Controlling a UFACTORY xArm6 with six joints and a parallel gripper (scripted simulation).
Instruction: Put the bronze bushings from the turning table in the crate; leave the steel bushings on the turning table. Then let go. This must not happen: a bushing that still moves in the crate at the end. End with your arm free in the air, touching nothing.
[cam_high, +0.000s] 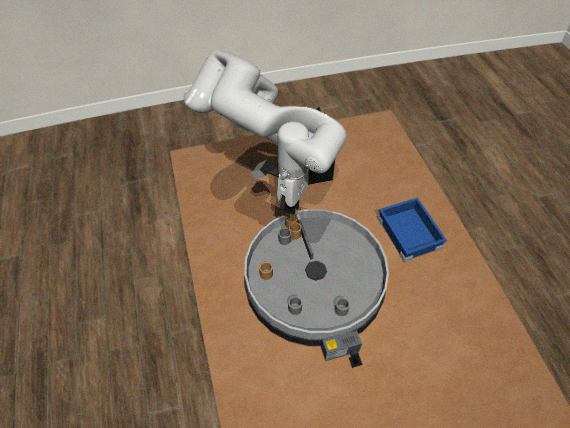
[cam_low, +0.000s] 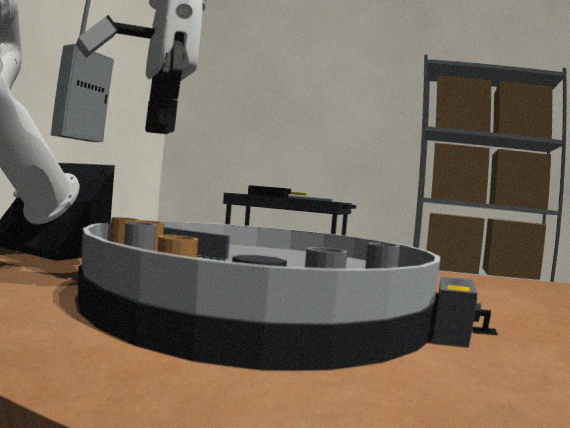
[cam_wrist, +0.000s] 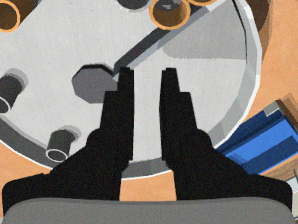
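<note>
My gripper (cam_high: 290, 209) (cam_low: 161, 124) (cam_wrist: 147, 87) hangs high above the back edge of the turning table (cam_high: 350, 265) (cam_low: 300, 292) (cam_wrist: 200, 75). Its fingers stand a narrow gap apart with nothing between them. Two bronze bushings, one (cam_high: 295, 231) (cam_wrist: 170, 22) nearer the hub and one (cam_high: 291, 220) by the rim, stand close together beside the bar. A steel bushing (cam_high: 284, 237) (cam_low: 141, 236) stands right next to them. A third bronze bushing (cam_high: 266, 273) (cam_low: 177, 246) stands alone at the left. Two steel bushings (cam_high: 295, 306) (cam_high: 342, 307) stand at the front. The blue crate (cam_high: 391, 233) is empty.
A dark bar (cam_high: 306, 241) (cam_wrist: 150, 45) stands up from the turning table between its hub (cam_high: 316, 270) (cam_wrist: 94, 84) and back rim. A raised rim surrounds the turning table. A grey motor box (cam_high: 342, 345) (cam_low: 455, 315) sits at its front. The crate is to the right.
</note>
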